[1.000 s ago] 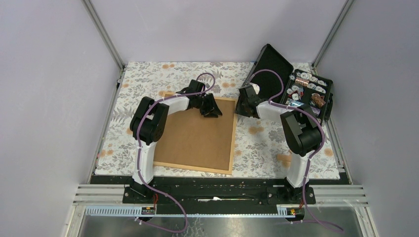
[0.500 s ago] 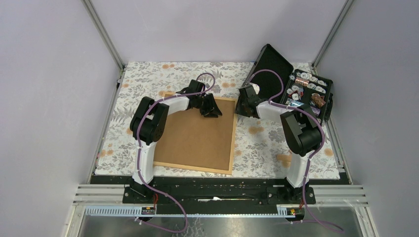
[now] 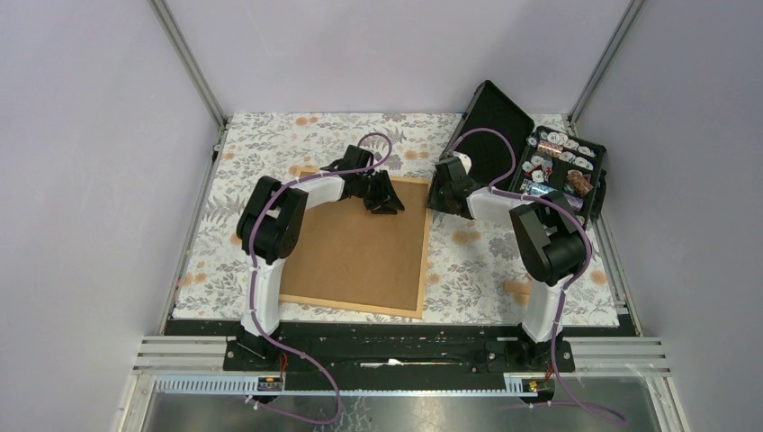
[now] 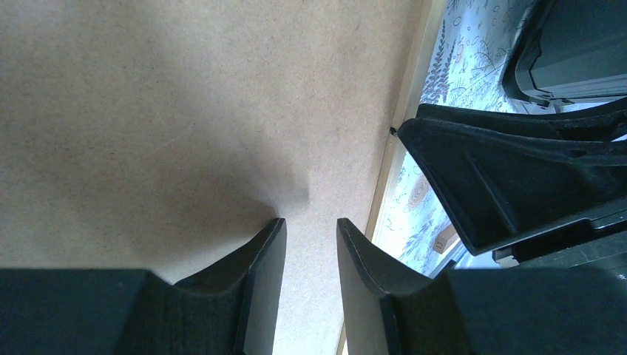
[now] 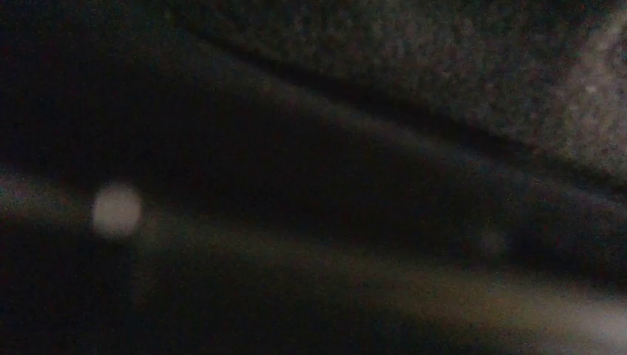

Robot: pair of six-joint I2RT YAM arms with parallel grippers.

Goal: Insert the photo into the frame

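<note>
Overhead, lavender walls [image 3: 90,180] enclose the floral surface [image 3: 270,144]. The frame [image 3: 424,261] lies face-down left of centre, brown backing board [image 3: 360,252] up. The left end effector [image 4: 310,222] stands part shut and empty at the frame's far right corner. Whether the right end effector [image 3: 443,200] is clenched, I cannot tell.

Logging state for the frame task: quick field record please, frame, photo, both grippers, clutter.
frame: flat on the floral cloth, brown backing board facing up
photo: not visible in any view
left gripper: part shut, empty, over the board near its far edge
right gripper: by the frame's far right corner; open or shut unclear, wrist view dark
clutter: open black case at far right
</note>
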